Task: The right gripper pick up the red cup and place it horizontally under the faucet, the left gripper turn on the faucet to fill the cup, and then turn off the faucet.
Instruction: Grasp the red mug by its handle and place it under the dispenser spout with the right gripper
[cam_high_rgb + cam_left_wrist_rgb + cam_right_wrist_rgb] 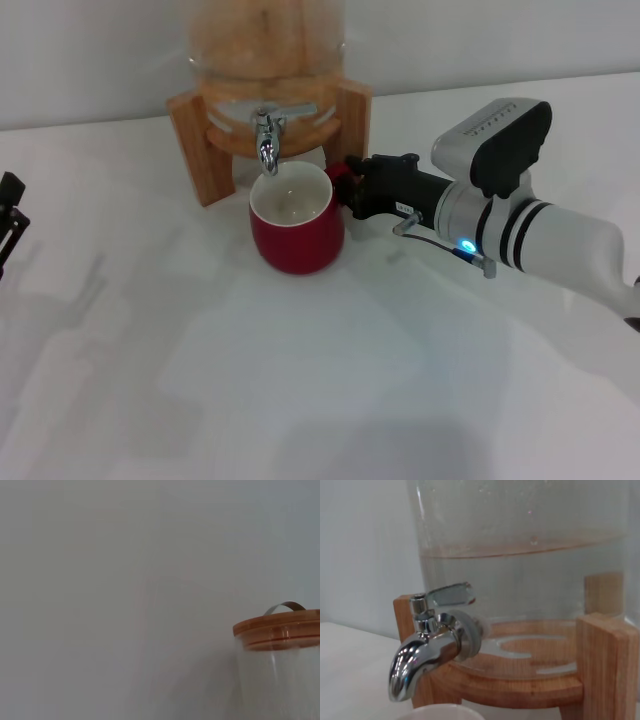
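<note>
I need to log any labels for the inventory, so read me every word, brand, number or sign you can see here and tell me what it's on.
No readable text in any view.
The right gripper, at the red cup, carries a small white label, too small to read.
The wrist housing bears fine tick marks; no numbers are legible.
The faucet, dispenser glass and wooden stand are unmarked.

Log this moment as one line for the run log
red cup: upright under faucet | right gripper: at cup handle | left gripper: parked far left

White table; wooden lid
</note>
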You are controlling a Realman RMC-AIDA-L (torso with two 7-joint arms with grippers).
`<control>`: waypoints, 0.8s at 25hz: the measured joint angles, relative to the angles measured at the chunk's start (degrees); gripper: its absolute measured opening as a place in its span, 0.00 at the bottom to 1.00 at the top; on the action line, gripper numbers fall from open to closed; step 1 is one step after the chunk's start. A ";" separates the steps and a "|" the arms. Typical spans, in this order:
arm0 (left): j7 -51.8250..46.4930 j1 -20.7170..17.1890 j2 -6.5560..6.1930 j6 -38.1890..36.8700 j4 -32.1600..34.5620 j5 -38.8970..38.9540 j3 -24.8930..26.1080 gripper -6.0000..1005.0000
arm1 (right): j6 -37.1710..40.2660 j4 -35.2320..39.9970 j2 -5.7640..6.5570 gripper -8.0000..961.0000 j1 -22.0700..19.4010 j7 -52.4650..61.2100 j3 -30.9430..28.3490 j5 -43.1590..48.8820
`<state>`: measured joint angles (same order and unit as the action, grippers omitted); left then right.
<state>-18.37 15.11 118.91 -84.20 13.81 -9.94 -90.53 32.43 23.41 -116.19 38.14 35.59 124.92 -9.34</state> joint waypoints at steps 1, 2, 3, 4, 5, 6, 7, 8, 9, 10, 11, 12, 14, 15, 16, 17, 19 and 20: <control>0.00 0.00 0.00 0.00 0.02 0.00 0.00 0.82 | 0.00 0.00 0.00 0.28 0.00 0.00 0.00 0.00; 0.00 0.00 0.00 0.00 0.05 0.00 0.00 0.82 | 0.00 0.06 0.00 0.28 0.00 0.00 0.00 0.05; 0.00 0.00 0.00 0.00 0.07 0.00 0.00 0.82 | 0.00 0.13 0.00 0.28 0.00 0.00 0.00 0.10; 0.00 0.00 0.00 0.00 0.08 0.00 0.00 0.82 | 0.00 0.15 0.00 0.28 0.00 0.00 0.00 0.12; 0.00 0.00 0.00 0.00 0.07 0.00 0.00 0.82 | 0.00 0.17 0.00 0.28 0.00 0.00 0.00 0.13; 0.00 0.00 0.00 0.00 0.08 0.00 0.00 0.82 | 0.00 0.18 0.00 0.28 0.00 0.00 0.00 0.15; 0.00 0.00 0.00 0.00 0.08 0.00 0.00 0.82 | 0.00 0.18 0.00 0.28 0.00 -0.01 0.01 0.16; 0.00 0.00 0.00 0.00 0.08 0.00 0.00 0.82 | 0.00 0.17 0.00 0.28 0.00 0.00 0.04 0.16; 0.00 0.00 0.00 0.00 0.08 0.00 0.00 0.82 | -0.01 0.13 0.00 0.29 0.00 0.00 0.05 0.16; 0.00 0.03 0.00 0.01 0.08 0.00 0.00 0.82 | -0.04 0.05 0.00 0.29 0.00 0.00 0.05 0.13; 0.00 0.11 0.00 0.03 0.08 0.01 0.00 0.82 | -0.04 -0.03 0.00 0.29 0.00 0.00 0.06 0.08; 0.00 0.18 0.00 0.10 0.07 0.01 0.00 0.82 | -0.08 -0.10 0.00 0.29 0.00 0.00 0.03 0.02; 0.00 0.33 0.00 0.23 0.08 0.01 0.00 0.82 | -0.25 -0.22 0.00 0.29 0.00 0.00 -0.16 -0.01; 0.00 0.39 0.00 0.25 0.08 -0.02 0.00 0.82 | -0.46 -0.31 0.00 0.29 0.00 0.00 -0.33 -0.04; 0.00 0.45 0.00 0.27 0.08 -0.07 0.00 0.82 | -0.59 -0.37 0.00 0.29 0.00 0.00 -0.43 -0.04; 0.00 0.48 0.00 0.30 0.08 -0.13 0.00 0.82 | -0.70 -0.40 0.00 0.29 0.00 0.00 -0.48 -0.04; 0.08 0.52 0.00 0.34 0.08 -0.24 0.00 0.82 | -0.77 -0.41 0.00 0.29 0.00 0.00 -0.51 -0.05; 0.10 0.55 0.00 0.35 0.07 -0.30 0.00 0.82 | -0.78 -0.42 0.00 0.30 0.00 0.00 -0.50 -0.06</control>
<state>-18.27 15.66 118.92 -83.85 13.89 -10.24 -90.52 31.65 22.99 -116.19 38.14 35.60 124.42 -9.40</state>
